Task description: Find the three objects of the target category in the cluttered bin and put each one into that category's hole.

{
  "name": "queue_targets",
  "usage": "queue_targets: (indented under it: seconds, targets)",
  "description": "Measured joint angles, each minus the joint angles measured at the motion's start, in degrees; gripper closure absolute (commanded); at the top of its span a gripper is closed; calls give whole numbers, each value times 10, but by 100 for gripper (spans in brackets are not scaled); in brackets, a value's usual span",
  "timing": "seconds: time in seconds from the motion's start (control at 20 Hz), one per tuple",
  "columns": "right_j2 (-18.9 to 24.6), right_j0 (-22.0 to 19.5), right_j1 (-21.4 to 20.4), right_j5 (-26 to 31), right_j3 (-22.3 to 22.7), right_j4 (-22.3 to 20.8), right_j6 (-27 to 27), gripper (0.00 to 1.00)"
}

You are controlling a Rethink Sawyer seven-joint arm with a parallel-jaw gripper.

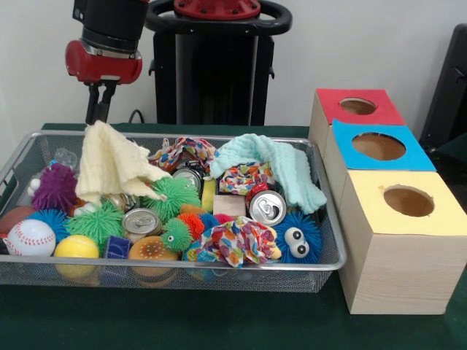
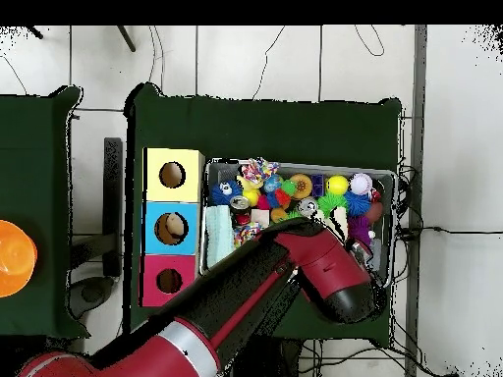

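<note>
Claw [image 1: 101, 109] hangs over the bin's [image 1: 332, 248] far left corner, tips behind a yellow cloth [image 1: 113, 164]; gripping or not, I cannot tell. Balls, cans and cloths fill the bin. Holed boxes [image 1: 398, 240] stand beside it on the counter [image 1: 219, 321].

Pale yellow cloth [image 1: 111, 164] lifted, draped in wire bin [image 1: 321, 219] back-left; mint cloth [image 1: 281, 166] back-right.
</note>
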Motion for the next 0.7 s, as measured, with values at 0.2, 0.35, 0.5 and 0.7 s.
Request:
queue_targets:
  seconds: [0.2, 0.35, 0.5, 0.7]
  targets:
    - [0, 0, 0, 0, 0, 0, 0, 0]
    - [0, 0, 0, 0, 0, 0, 0, 0]
    - [0, 0, 0, 0, 0, 0, 0, 0]
    - [0, 0, 0, 0, 0, 0, 0, 0]
